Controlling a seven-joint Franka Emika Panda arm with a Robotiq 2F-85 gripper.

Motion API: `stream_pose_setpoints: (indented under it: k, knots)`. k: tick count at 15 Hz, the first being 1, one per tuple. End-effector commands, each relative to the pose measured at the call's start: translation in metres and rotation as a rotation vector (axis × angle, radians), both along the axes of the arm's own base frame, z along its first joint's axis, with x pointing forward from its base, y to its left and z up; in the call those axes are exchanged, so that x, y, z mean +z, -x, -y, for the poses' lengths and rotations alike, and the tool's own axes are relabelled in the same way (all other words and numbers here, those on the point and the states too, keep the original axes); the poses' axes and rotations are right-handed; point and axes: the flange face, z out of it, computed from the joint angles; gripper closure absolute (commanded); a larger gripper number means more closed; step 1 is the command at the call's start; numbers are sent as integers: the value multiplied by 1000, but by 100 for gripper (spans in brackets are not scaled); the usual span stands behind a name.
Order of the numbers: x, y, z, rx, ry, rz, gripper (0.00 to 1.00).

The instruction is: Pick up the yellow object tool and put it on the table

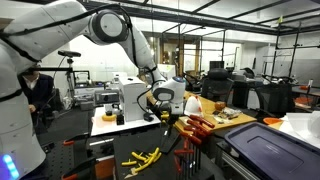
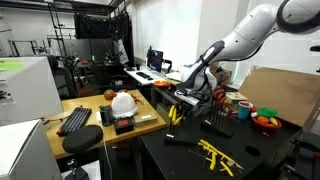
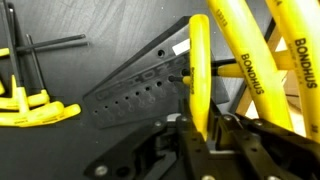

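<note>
Busy lab with a dark table (image 2: 180,152) that carries a tool rack.

In the wrist view the gripper (image 3: 200,138) is clamped narrow on the yellow tool (image 3: 199,70), upright at the grey rack (image 3: 135,95), whose holes are mostly bare. More yellow handles (image 3: 250,60) stand to the right. Loose yellow keys (image 3: 35,112) lie on the left, with open tabletop around them.
</note>
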Motion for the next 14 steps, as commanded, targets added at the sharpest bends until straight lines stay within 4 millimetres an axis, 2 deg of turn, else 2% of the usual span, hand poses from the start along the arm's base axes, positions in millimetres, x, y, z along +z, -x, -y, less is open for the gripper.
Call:
stream_pose_setpoints:
  k: [1,5,14]
  knots:
    - [25,-3,-1,20,-34,-39,95]
    - [50,-4,1,59,-36,-38,95]
    - [81,-3,0,132,-41,-57,95]
